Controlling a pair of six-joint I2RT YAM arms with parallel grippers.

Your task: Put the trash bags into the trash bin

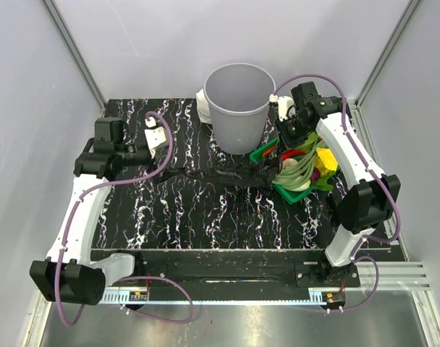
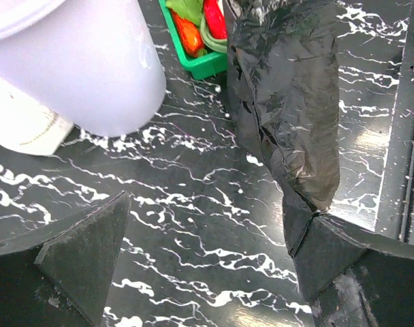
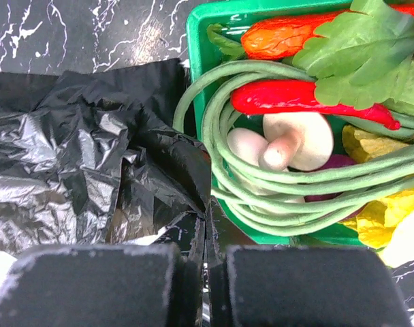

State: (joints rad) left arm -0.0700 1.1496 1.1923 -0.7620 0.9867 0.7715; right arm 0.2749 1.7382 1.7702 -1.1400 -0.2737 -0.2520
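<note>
The black trash bag (image 1: 227,175) lies stretched across the marbled table in front of the light-grey trash bin (image 1: 238,119). My left gripper (image 1: 162,143) is open at the bag's left end. In the left wrist view the gripper (image 2: 210,252) has bare table between its fingers, and the bag (image 2: 289,102) tapers down to touch the right fingertip (image 2: 329,252). My right gripper (image 1: 284,137) hangs over the bag's right end. In the right wrist view the gripper (image 3: 207,231) is shut, with a peak of the crinkled bag (image 3: 64,170) pinched at its tips.
A green basket (image 1: 289,194) of vegetables stands to the right of the bin, its rim (image 3: 197,41) against the bag. A small white roll (image 1: 203,105) sits behind the bin on the left, and it shows as the roll (image 2: 23,129) beside the bin (image 2: 91,68).
</note>
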